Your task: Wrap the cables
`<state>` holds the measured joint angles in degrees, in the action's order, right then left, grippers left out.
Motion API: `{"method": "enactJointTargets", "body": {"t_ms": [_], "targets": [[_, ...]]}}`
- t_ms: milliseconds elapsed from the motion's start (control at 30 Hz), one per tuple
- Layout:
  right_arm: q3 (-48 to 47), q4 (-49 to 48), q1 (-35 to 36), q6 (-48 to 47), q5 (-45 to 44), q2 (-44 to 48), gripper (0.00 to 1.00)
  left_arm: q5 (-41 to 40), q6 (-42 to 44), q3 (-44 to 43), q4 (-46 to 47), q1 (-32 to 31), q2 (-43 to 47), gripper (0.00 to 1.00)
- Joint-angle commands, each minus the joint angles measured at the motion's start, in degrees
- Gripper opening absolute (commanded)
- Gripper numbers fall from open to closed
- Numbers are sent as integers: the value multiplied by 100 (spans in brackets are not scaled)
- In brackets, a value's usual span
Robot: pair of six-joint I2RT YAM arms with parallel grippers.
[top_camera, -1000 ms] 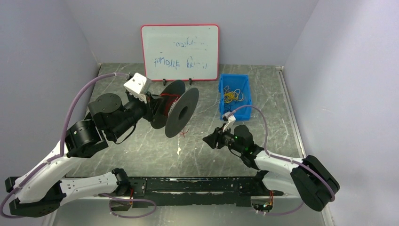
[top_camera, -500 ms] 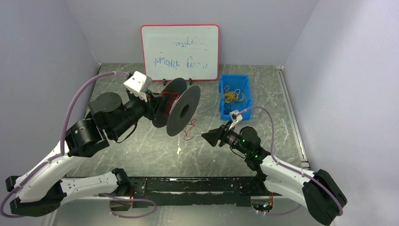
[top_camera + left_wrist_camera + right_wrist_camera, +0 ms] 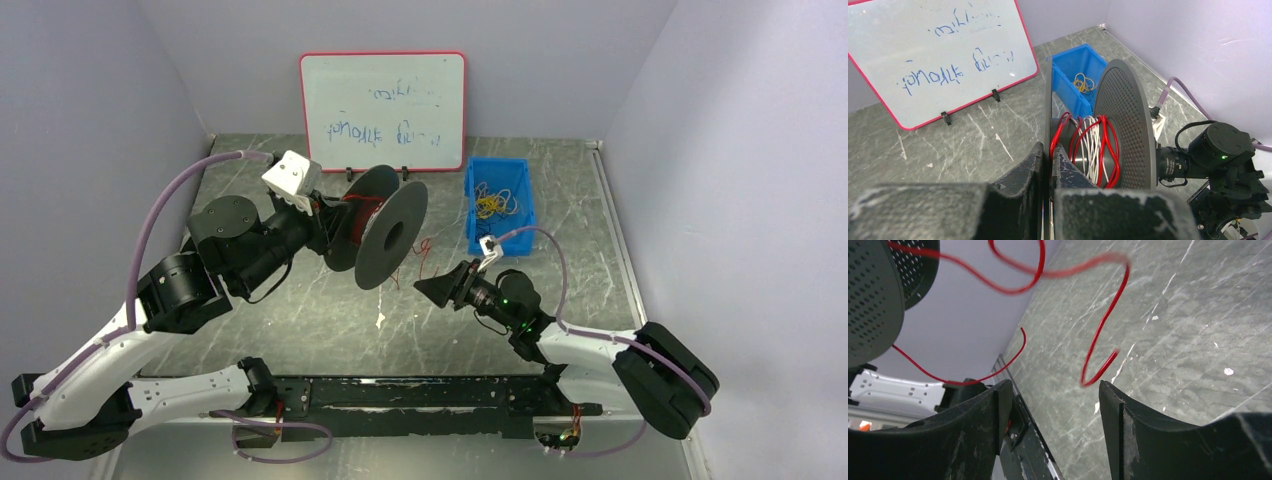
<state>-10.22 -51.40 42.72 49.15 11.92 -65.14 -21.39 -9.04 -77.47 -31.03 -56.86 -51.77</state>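
Observation:
My left gripper (image 3: 330, 222) is shut on the rear disc of a black spool (image 3: 390, 237) and holds it tilted above the table. In the left wrist view the fingertips (image 3: 1048, 151) pinch that disc's rim, and red cable (image 3: 1105, 145) with white wire is wound on the spool (image 3: 1125, 120) core. A loose red cable strand (image 3: 420, 250) trails from the spool toward my right gripper (image 3: 424, 288). That gripper (image 3: 1054, 390) is open and empty just right of the spool, and a cable loop (image 3: 1103, 330) hangs in front of its jaws.
A blue bin (image 3: 520, 200) with yellow bands stands behind the right gripper, also in the left wrist view (image 3: 1068, 87). A red-framed whiteboard (image 3: 383, 110) stands at the back wall. Purple walls close the sides. A black rail (image 3: 400, 395) runs along the near edge.
My right gripper has moved left toward the spool. The loose red strand has shifted up and to the right, off the table. The left gripper still holds the spool in place.

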Motion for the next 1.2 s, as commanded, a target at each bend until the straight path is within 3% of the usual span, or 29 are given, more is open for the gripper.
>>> {"method": "enactJointTargets", "body": {"t_ms": [0, 467, 700, 900, 1167], "targets": [[-39, -485, 105, 413, -617, -81, 68, 123, -126, -251, 759, 0, 76, 7], [-347, -1386, 711, 730, -1049, -1129, 64, 238, -187, -268, 770, 0, 77, 7], [-232, -1259, 712, 799, -1562, -1022, 63, 279, -212, -285, 738, -2, 89, 7], [-358, -1279, 713, 793, -1564, -1108, 55, 340, -212, -277, 752, 0, 84, 7], [-379, -1381, 714, 856, -1580, -1357, 54, 346, -212, -286, 737, 0, 87, 7]]}}
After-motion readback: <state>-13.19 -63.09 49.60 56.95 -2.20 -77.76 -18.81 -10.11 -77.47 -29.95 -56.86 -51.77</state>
